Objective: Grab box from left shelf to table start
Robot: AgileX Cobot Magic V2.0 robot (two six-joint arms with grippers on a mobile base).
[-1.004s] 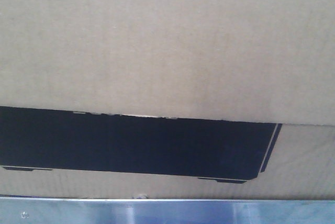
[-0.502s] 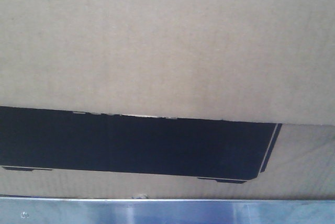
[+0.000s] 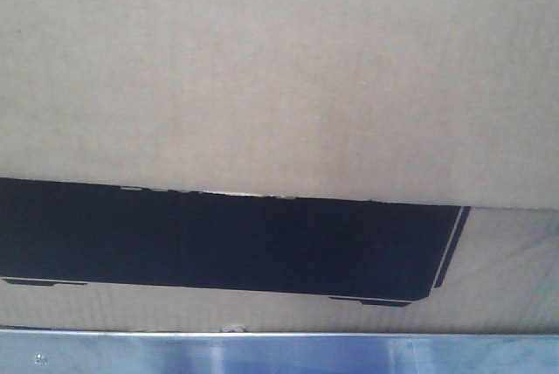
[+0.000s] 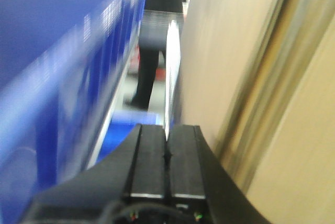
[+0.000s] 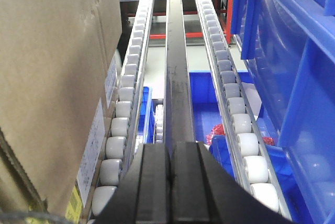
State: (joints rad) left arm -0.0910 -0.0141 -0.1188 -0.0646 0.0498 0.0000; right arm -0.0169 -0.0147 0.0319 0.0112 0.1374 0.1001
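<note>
Tan corrugated cardboard box (image 3: pixel 279 68) with its black panel (image 3: pixel 218 243) fills the front view exactly as before; left gripper (image 4: pixel 166 153) and right gripper (image 5: pixel 170 169) both sit closed.

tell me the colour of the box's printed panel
Black panel, thin pale outline, on the tan box; front-facing view shows it best.

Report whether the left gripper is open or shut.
Shut. The left gripper has its two black fingers meeting along a thin seam, with no gap visible between them.
</note>
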